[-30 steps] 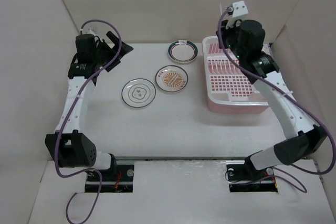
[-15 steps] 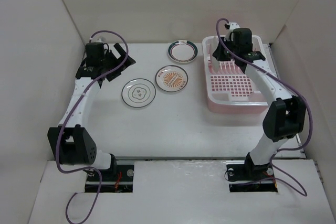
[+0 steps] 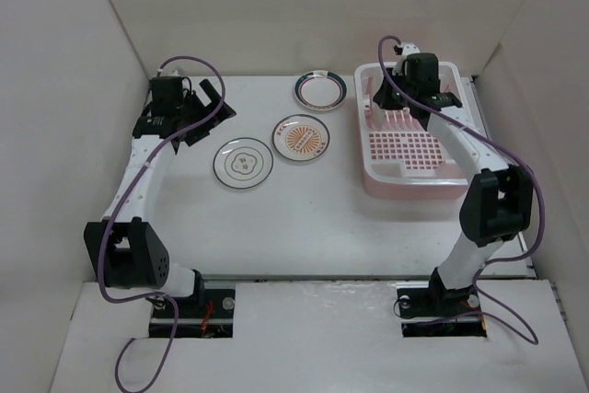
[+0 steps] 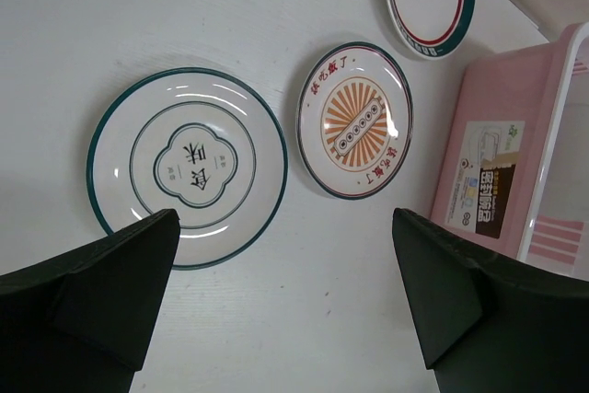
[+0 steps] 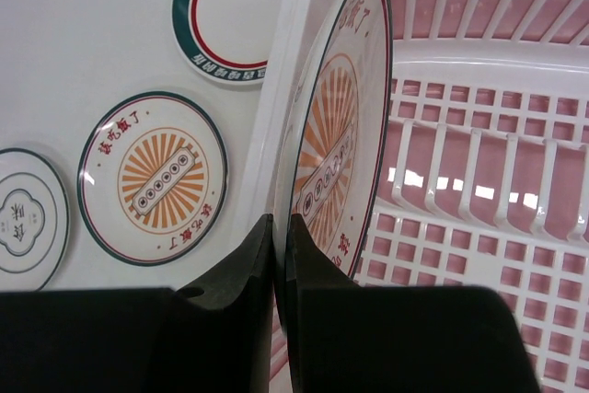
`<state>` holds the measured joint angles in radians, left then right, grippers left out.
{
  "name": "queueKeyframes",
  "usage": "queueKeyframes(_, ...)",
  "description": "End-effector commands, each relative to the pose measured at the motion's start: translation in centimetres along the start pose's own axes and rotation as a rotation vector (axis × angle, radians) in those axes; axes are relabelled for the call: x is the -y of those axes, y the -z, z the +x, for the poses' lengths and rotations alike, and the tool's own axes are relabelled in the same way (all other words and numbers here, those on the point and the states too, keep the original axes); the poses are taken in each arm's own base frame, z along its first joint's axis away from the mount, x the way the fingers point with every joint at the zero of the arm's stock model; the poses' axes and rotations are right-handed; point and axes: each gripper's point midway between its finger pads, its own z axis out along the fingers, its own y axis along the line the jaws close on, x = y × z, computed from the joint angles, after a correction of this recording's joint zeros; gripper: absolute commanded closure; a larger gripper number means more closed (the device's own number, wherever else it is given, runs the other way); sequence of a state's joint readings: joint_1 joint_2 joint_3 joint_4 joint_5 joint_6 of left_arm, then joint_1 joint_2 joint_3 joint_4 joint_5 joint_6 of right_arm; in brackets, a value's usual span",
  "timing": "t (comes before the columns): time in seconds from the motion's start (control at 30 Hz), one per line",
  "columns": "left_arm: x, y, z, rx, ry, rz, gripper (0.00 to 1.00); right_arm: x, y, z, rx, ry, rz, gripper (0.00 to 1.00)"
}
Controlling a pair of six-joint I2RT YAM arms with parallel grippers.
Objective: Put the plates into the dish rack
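My right gripper [image 5: 281, 227] is shut on the rim of an orange-centred plate [image 5: 336, 135], held on edge inside the dish rack [image 3: 433, 181] at its left end; in the top view the right gripper [image 3: 391, 103] is over the rack's back left. On the table lie a second orange-centred plate [image 3: 301, 137], a dark-ringed plate [image 3: 242, 163] and a teal-rimmed plate [image 3: 320, 89]. My left gripper [image 3: 198, 103] is open and empty, up over the table left of the ringed plate [image 4: 189, 165].
The rack's upright prongs [image 5: 479, 181] stand right of the held plate. White walls enclose the table at the left, back and right. The rack's pink side wall [image 4: 497, 181] shows at the right of the left wrist view.
My right arm has swung down and carried the plate into the rack's left end. My left arm came down some way and then held still.
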<state>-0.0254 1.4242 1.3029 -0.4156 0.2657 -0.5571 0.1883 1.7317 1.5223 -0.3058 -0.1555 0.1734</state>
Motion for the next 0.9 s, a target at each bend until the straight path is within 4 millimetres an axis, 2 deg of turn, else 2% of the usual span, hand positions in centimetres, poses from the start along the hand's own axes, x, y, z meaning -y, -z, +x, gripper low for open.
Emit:
queueKeyframes(0.0,1.0,0.6,-1.2,0.034,-0.030,0.018,0.00,-0.2,-0.1,-3.0,0.112,0.006,-0.004,1.00)
queueKeyframes(0.03,1.2,0.8,-1.5,0.042,-0.032,0.023,0.00,0.6,-0.5,-2.7,0.104,0.000,0.015,1.00)
queueKeyframes(0.07,1.2,0.8,-1.5,0.042,-0.032,0.023,0.00,0.5,-0.4,-3.2,0.113,0.001,0.013,1.00)
queueKeyframes(0.13,1.2,0.8,-1.5,0.042,-0.032,0.023,0.00,0.7,-1.1,-2.7,0.100,-0.001,0.016,1.00)
queueKeyframes(0.3,0.8,0.4,-1.1,0.033,-0.029,0.017,0.00,1.5,-1.4,-2.5,0.093,0.011,0.036,1.00)
queueKeyframes(0.33,0.8,0.4,-1.1,0.033,-0.029,0.017,0.00,2.2,-1.4,-2.6,0.098,0.007,0.056,1.00)
queueKeyframes(0.5,0.7,0.1,-0.9,0.026,-0.027,0.012,0.00,2.3,-2.2,-2.0,0.068,0.003,0.052,1.00)
queueKeyframes(0.67,0.6,-0.2,-0.7,0.012,-0.025,0.013,0.00,2.4,-2.3,-2.3,0.067,0.012,0.053,0.85)
queueKeyframes(0.77,0.7,-0.2,-0.9,0.019,-0.027,0.019,0.00,2.5,-2.6,-1.9,0.058,0.011,0.054,0.84)
queueKeyframes(0.8,0.5,-0.6,-0.7,0.011,-0.025,0.013,0.00,2.5,-2.6,-1.7,0.049,0.009,0.056,0.80)
queueKeyframes(0.83,0.5,-0.6,-0.7,0.011,-0.025,0.013,0.00,2.5,-2.8,-1.8,0.049,0.009,0.056,0.71)
queueKeyframes(0.87,0.5,-0.6,-0.7,0.011,-0.025,0.013,0.00,2.5,-2.8,-1.8,0.049,0.009,0.056,0.71)
